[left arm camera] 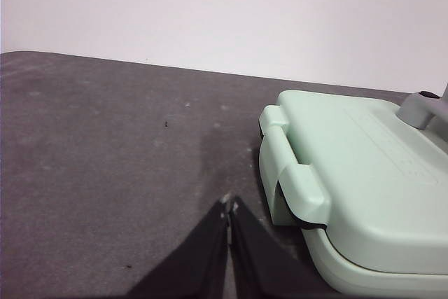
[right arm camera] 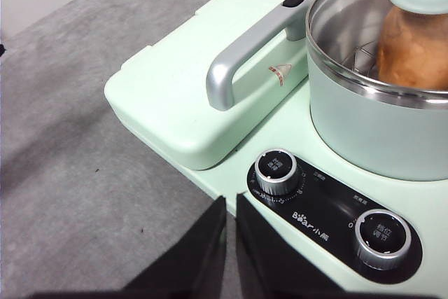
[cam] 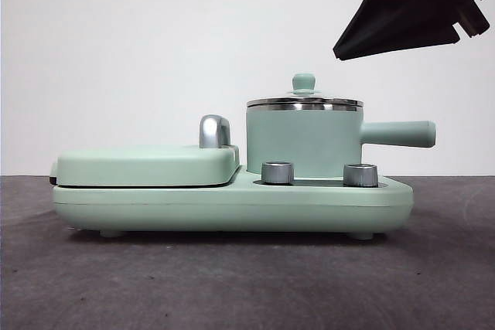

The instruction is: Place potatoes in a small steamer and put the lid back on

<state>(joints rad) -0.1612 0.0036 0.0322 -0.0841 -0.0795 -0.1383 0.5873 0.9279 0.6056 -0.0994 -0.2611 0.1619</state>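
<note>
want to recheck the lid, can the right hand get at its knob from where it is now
Probably yes: the right hand hangs shut, holding nothing, well above the dials, and the lid's knob stands bare on the pot with nothing above it.

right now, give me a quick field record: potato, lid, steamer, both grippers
potato: inside the steamer, seen through the glass
lid: seated on the steamer rim, knob up
steamer: on the cooker base, handle pointing away from the griddle cover
left gripper: shut, over bare table beside the griddle
right gripper: shut, raised well above the dials
</note>
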